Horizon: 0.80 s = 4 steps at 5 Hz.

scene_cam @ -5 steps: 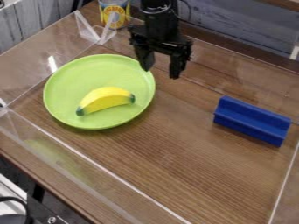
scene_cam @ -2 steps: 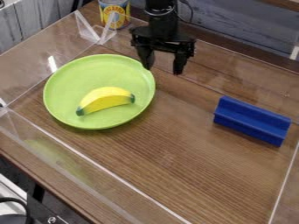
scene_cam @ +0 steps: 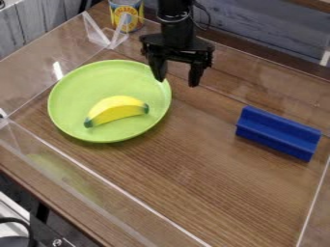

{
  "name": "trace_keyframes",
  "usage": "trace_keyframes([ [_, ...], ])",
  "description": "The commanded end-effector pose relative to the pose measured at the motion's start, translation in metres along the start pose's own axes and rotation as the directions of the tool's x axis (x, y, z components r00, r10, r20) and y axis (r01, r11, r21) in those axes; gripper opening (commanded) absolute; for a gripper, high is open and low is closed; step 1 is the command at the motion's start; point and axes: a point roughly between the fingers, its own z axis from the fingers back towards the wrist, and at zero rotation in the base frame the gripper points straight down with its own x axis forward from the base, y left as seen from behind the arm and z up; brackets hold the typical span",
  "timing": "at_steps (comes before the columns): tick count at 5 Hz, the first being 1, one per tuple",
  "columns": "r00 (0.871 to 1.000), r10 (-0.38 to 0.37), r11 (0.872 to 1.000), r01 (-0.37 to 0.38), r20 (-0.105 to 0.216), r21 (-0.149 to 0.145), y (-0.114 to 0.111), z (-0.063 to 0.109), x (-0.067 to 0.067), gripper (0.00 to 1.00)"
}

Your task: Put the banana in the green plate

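Observation:
The yellow banana (scene_cam: 115,110) lies inside the round lime-green plate (scene_cam: 75,87) on the left of the wooden table. My black gripper (scene_cam: 177,74) hangs pointing down just past the plate's upper right rim, apart from the banana. Its two fingers stand spread with nothing between them.
A blue rectangular block (scene_cam: 277,132) rests at the right of the table. A yellow and blue can stands at the back, left of the arm. Clear acrylic walls (scene_cam: 39,154) run along the table's left and front edges.
The gripper has rolled slightly about its vertical axis and stayed by the plate's rim. Banana, plate and block have not moved.

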Motion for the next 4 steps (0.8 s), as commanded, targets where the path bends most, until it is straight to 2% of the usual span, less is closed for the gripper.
trace_keyframes([
  [1,0.996,-0.048,0.999,0.049,0.081,-0.006,-0.005,0.025,0.002,1.00],
  [4,0.989,-0.090,0.996,0.091,0.115,0.002,-0.003,0.011,0.001,1.00],
])
